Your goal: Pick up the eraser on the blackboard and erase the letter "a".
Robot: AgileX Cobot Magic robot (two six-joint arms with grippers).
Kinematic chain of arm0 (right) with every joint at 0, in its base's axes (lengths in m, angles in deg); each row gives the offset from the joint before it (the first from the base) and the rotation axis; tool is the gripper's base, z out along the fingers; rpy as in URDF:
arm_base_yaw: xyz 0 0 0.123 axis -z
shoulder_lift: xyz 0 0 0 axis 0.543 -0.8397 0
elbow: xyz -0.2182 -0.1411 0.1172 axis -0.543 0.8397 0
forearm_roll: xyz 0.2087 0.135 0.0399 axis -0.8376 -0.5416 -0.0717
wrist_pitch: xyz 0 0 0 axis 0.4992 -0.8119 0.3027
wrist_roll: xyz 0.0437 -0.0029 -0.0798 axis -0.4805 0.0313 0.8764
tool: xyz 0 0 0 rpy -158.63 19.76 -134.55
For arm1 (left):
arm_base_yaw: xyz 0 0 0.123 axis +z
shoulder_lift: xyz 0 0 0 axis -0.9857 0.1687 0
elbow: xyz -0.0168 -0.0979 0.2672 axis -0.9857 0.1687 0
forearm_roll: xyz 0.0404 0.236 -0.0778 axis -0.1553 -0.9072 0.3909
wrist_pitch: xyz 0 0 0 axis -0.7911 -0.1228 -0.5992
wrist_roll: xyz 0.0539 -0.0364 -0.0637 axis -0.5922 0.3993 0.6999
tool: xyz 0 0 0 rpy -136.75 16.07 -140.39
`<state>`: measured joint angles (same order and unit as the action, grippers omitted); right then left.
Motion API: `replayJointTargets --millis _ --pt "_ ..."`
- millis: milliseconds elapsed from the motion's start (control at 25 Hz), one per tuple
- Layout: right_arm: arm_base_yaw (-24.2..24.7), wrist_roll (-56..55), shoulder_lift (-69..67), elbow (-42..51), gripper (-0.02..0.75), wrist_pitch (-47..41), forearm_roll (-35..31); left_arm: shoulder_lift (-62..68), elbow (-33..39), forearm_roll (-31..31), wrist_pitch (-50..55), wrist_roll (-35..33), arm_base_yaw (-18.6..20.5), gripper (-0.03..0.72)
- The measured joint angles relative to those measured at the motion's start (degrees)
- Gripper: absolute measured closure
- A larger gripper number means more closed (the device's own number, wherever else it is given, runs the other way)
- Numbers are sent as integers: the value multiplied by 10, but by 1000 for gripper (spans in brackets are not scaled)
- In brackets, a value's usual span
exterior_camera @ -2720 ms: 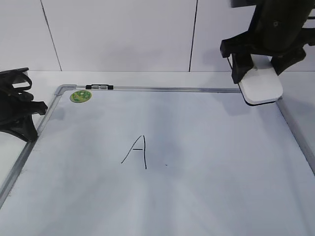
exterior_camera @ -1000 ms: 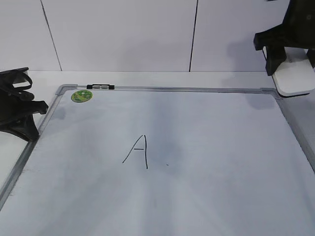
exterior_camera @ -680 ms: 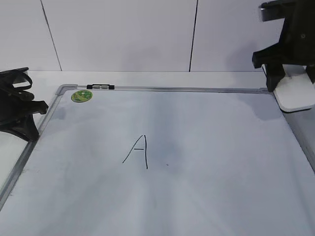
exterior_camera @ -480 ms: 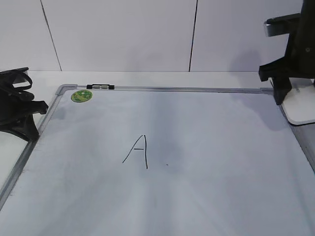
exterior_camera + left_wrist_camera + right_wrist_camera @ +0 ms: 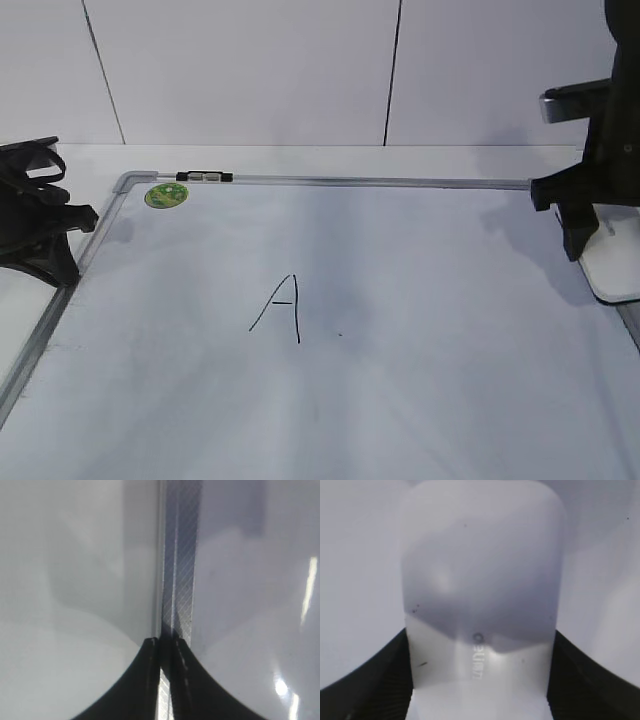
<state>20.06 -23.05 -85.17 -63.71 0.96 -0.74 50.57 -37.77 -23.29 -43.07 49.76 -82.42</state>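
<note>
The blackboard point(image 5: 420, 290) is a white board with a grey frame and a green sticker point(image 5: 164, 195) at its far left corner. A capital "A" point(image 5: 283, 308) is drawn near its middle; no lowercase "a" shows. My right gripper point(image 5: 590, 235) is shut on the eraser point(image 5: 612, 272), a white rounded block, held low at the board's right edge. In the right wrist view the eraser point(image 5: 480, 580) fills the space between the jaws point(image 5: 480, 680). My left gripper point(image 5: 45, 235) is shut and empty over the board's left frame point(image 5: 177, 570), as the left wrist view point(image 5: 167, 642) shows.
A small black-and-silver clip point(image 5: 202, 177) sits on the far frame beside the sticker. A tiny dark speck point(image 5: 339, 336) lies right of the "A". A white panelled wall point(image 5: 300, 70) stands behind the table.
My right gripper has carried the eraser from above the board's far right corner rightward and down along the right edge. The left arm has not moved.
</note>
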Motion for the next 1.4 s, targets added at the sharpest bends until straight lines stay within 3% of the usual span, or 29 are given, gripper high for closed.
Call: replayJointTargets --millis 400,1120,1400 --pt "0 0 0 69 206 15 -31 0 0 1 0 0 0 653" --pt "5 -1 -23 76 209 67 -42 0 0 3 0 0 0 650" --pt "34 -1 -23 76 209 75 -41 0 0 4 0 0 0 650"
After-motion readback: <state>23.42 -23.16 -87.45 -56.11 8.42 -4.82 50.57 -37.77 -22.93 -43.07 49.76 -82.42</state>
